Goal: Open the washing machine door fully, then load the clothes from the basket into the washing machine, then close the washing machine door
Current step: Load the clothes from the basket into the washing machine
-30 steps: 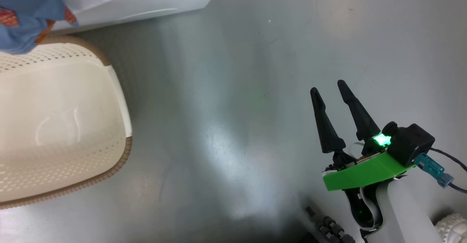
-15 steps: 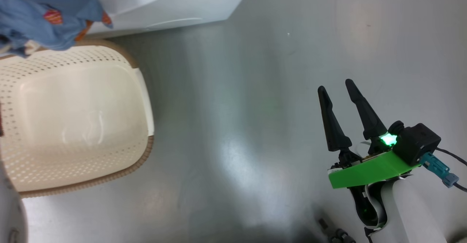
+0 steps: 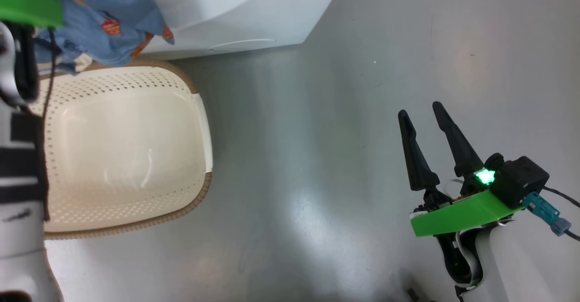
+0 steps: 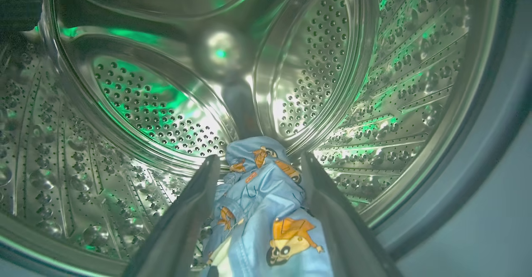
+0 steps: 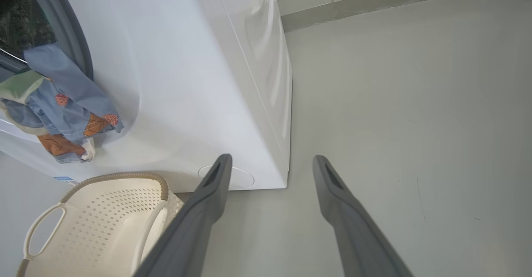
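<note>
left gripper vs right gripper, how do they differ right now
The left gripper reaches into the steel drum; the right gripper hangs over the grey floor. The clothes lie between the left gripper's fingers; nothing lies between the right gripper's. Both stand open, about equally wide.

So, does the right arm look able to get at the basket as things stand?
Probably yes: nothing but floor lies between the right tool and the basket, and its jaws stand open, holding nothing.
</note>
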Motion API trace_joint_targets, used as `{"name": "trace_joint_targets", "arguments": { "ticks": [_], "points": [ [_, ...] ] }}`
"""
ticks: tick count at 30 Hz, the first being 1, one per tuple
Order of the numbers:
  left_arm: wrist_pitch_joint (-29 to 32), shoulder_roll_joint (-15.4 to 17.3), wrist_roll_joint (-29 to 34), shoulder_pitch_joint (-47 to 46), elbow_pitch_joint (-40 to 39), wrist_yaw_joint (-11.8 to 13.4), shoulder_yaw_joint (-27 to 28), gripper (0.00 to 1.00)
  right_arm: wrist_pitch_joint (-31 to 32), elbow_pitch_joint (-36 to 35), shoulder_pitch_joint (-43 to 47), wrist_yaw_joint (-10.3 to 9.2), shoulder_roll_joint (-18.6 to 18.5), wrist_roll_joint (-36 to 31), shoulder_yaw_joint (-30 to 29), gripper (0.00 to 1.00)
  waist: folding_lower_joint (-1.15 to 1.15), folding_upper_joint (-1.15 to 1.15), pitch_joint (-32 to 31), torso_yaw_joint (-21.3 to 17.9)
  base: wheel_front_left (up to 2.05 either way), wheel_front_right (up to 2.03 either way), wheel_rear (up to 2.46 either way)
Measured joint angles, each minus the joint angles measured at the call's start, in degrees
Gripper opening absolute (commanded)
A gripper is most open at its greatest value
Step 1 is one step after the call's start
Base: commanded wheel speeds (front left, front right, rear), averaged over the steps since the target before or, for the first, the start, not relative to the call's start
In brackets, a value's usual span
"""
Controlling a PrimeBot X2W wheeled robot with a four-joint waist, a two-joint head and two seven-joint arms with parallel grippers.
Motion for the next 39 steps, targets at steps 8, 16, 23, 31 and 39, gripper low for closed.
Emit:
{"name": "trace_joint_targets", "arguments": {
  "ticks": [8, 16, 23, 31, 39],
  "points": [
    [0.0, -1.0, -1.4, 7.0, -6.7, 1.0, 0.2, 1.0, 0.0, 0.0, 0.8, 0.0, 0.0, -0.4, -0.2, 1.0, 0.0, 0.0, -0.6, 1.2, 0.0, 0.0, 0.0],
    [0.0, -1.5, -2.0, 15.9, -13.5, 2.5, 0.9, 1.0, 0.0, 0.1, 0.8, 0.0, 0.0, -0.4, -0.1, 1.0, 0.0, 0.0, -1.3, 1.2, 0.0, 0.0, 0.0],
    [0.0, -2.4, -2.4, 22.0, -17.4, 3.7, 1.3, 1.0, 0.0, 0.3, 0.8, 0.0, -0.1, -0.4, 0.0, 1.0, 0.0, 0.0, -1.7, 1.4, 0.0, 0.0, 0.0],
    [0.0, -2.8, -2.5, 27.6, -20.4, 5.3, 2.9, 1.0, 0.0, 0.3, 0.8, 0.0, -0.1, -0.4, 0.0, 1.0, 0.0, 0.0, -2.1, 1.5, 0.0, 0.0, 0.0],
    [0.0, -3.0, -2.5, 31.7, -22.4, 5.5, 3.7, 1.0, 0.0, 0.4, 0.8, 0.0, -0.1, -0.8, 0.0, 1.0, 0.0, 0.0, -2.9, 1.8, 0.0, 0.0, 0.0]
  ]
}}
